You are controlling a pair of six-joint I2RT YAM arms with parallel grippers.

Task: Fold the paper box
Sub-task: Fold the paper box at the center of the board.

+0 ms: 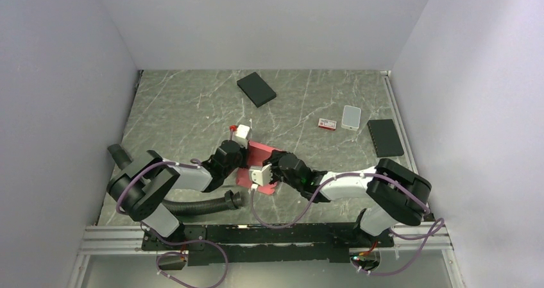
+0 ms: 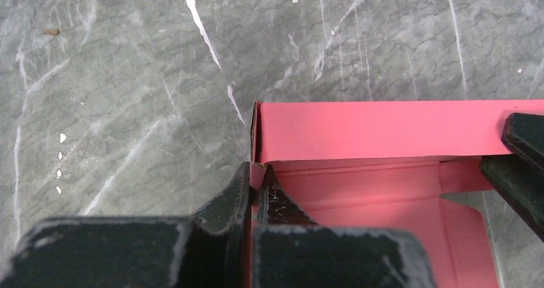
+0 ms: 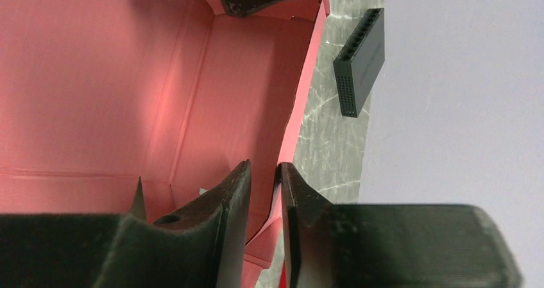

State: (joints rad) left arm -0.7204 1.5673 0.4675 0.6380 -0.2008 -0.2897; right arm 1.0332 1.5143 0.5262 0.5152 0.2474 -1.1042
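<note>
The paper box (image 1: 264, 152) is pinkish-red cardboard, partly raised into walls, lying on the marble table between both arms. My left gripper (image 1: 247, 154) comes in from the left. In the left wrist view it (image 2: 258, 176) is shut on the box's (image 2: 372, 131) far-left corner wall. My right gripper (image 1: 272, 167) reaches in from the right. In the right wrist view its jaws (image 3: 264, 172) stand a narrow gap apart, astride the edge of a side wall of the box (image 3: 96, 76) without pinching it. The right fingers (image 2: 521, 166) show at the left wrist view's right edge.
A black flat box (image 1: 256, 89) lies at the back middle and also shows in the right wrist view (image 3: 360, 60). Another black box (image 1: 385, 137) sits at the right. A tiny red-and-white carton (image 1: 327, 124) and a pale small case (image 1: 351, 117) lie beside it. A black hose (image 1: 199, 204) runs near the left base.
</note>
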